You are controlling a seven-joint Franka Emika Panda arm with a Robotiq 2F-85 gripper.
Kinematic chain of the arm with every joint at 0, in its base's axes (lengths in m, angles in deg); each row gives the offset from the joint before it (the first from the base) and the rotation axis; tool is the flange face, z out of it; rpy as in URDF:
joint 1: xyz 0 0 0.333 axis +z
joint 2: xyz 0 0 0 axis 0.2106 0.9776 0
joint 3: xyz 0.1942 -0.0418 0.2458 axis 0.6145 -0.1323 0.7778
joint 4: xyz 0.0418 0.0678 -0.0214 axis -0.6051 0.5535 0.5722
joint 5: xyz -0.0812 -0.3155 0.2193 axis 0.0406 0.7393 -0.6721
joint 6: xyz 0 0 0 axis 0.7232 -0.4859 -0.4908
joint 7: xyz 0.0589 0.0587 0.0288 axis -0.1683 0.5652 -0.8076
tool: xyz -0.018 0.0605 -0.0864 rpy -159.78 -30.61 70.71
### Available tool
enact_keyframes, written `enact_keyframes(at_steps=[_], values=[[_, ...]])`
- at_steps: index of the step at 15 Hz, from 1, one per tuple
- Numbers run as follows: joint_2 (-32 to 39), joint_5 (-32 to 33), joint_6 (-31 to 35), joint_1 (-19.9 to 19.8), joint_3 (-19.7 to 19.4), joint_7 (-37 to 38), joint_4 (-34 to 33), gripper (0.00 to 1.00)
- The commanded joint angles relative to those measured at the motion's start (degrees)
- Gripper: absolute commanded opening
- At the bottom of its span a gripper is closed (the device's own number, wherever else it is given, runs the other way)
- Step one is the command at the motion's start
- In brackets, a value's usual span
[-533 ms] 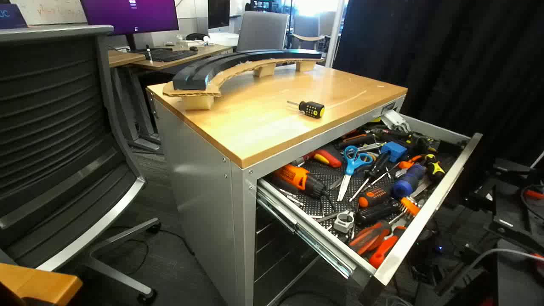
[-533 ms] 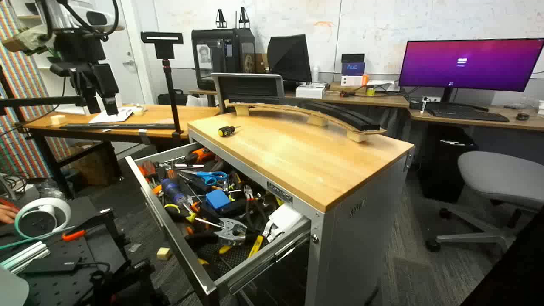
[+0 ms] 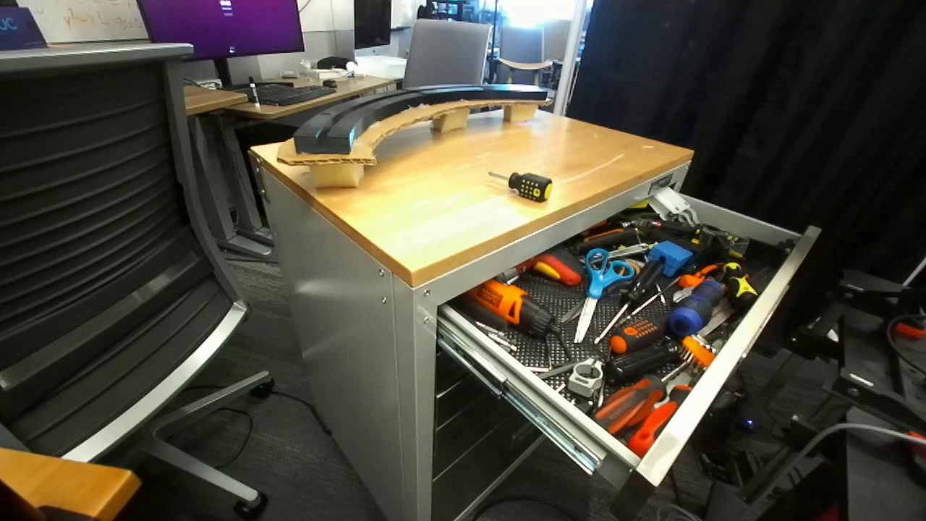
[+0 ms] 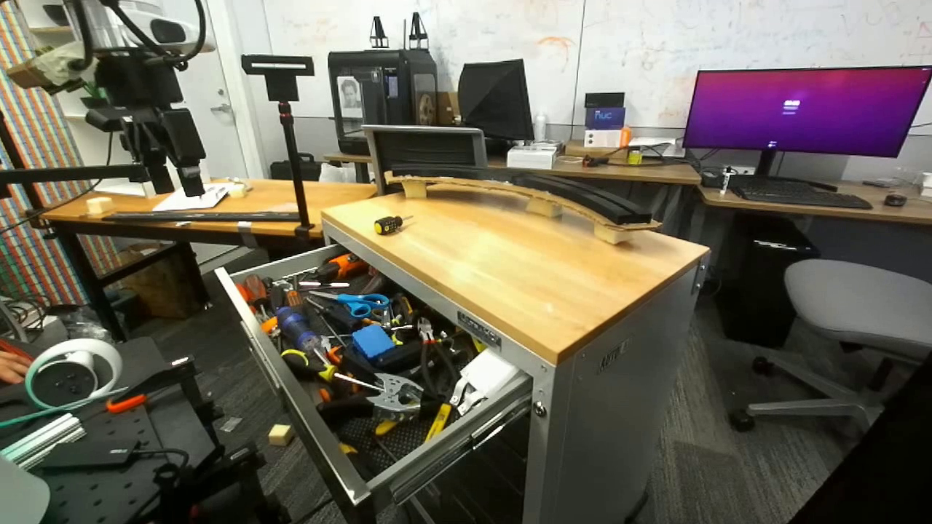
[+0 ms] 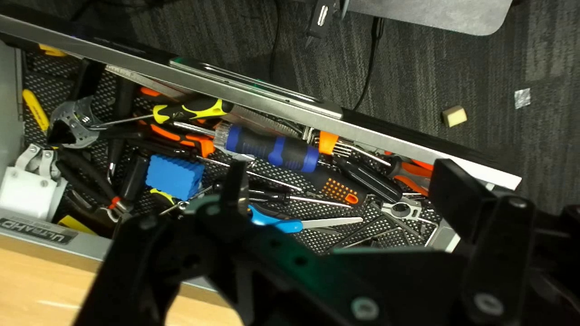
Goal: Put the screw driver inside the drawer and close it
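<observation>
The cabinet top (image 3: 448,210) is smooth, glossy wood — the drawer (image 3: 731,354), satiny metal.

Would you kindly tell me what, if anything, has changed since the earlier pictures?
Nothing has visibly moved, been taken hold of or let go. The screw driver still lies on the wooden top, the drawer stays open, and the gripper hangs empty.

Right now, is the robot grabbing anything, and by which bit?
Nothing is held: the black fingers stand wide apart, gripping nothing. The stubby black-and-yellow screwdriver lies on the light wooden cabinet top.
</observation>
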Motion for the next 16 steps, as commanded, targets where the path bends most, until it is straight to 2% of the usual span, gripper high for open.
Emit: enact_keyframes(at_steps=[1,3,4,8,9,12,16], values=[[8.34,3.02,2.27,-2.73,-1.11,-0.75,-6.36,1.0],[15.82,5.42,3.54,-4.34,-0.94,-1.0,-12.5,1.0],[18.52,5.79,3.42,-5.9,0.41,-1.54,-15.21,1.0],[31.51,8.13,5.93,-7.47,1.01,-1.79,-25.45,1.0],[34.97,9.8,6.51,-5.97,-0.54,-1.12,-28.11,1.0],[42.38,10.9,9.18,-4.93,-1.72,-2.03,-33.33,1.0],[48.79,16.15,8.7,-3.91,-3.47,-0.49,-38.54,1.0]])
